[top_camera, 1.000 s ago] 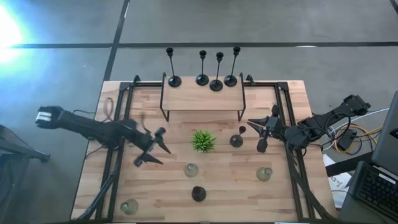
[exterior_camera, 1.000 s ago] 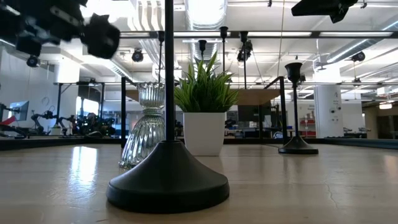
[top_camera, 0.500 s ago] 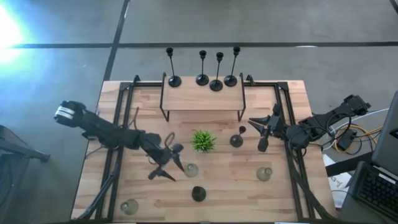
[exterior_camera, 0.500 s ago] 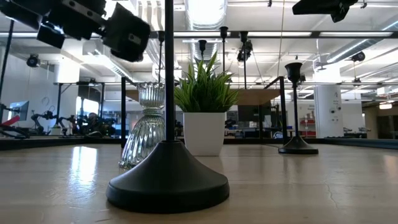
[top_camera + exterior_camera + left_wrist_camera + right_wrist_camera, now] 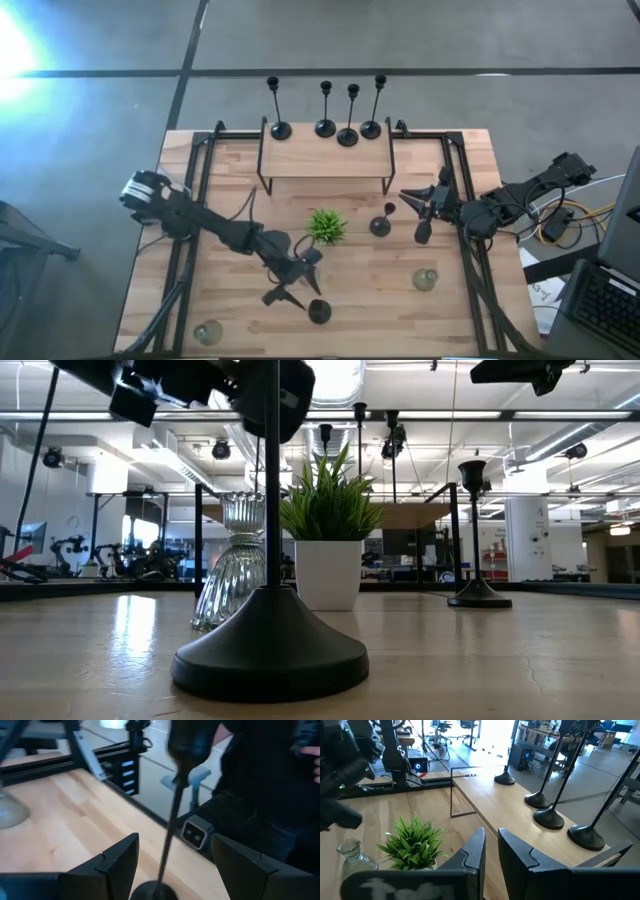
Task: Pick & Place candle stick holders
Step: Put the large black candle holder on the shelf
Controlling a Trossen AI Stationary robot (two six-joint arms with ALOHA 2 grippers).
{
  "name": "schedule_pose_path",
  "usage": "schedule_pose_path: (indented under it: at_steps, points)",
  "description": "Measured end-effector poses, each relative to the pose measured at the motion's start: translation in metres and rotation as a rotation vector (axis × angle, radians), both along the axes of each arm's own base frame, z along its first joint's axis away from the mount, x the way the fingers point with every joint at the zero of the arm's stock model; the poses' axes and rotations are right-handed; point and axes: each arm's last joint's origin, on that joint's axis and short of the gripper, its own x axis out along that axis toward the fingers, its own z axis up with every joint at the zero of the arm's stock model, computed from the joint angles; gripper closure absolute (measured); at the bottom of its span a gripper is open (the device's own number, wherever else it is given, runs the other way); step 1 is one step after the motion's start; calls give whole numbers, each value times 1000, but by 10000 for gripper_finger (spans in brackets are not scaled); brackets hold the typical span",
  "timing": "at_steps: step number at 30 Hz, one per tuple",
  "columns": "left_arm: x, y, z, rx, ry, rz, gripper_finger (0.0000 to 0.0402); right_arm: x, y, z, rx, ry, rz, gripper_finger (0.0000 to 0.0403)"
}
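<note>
Four black holders (image 5: 326,110) overhead and right-wrist, dark-clothed person (image 5: 265,785) left-wrist only

The table (image 5: 240,330) has a pale wooden top, and it stands on a smooth grey concrete floor (image 5: 420,35) marked by a dark line. A hard glare of light falls in at one corner of the floor. Across the table, the room opens into a wide workshop with a white ceiling, exposed ducts (image 5: 240,385) and long strip lights (image 5: 560,415). Desks and office chairs stand farther back. A person in dark clothing (image 5: 265,785) stands just beside the table edge.
</note>
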Motion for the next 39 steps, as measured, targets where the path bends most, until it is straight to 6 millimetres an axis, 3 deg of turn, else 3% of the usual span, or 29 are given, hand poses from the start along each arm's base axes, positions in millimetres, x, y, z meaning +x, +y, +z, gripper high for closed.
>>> schedule_pose_path:
  at_steps: [11,23,31,36,39]
  points:
    - [12,-7,0,-51,-66,-77,159,0,0,0,0,1,0,360]
    - [16,-9,-1,-88,-110,-129,273,0,0,0,0,0,-1,360]
    - [21,-7,7,-84,-144,-108,316,0,0,0,-1,0,-1,360]
    - [24,-3,0,-65,-115,-96,377,0,0,0,-1,0,-1,360]
    - [28,0,-3,-67,-115,-84,386,0,0,0,-1,0,-2,360]
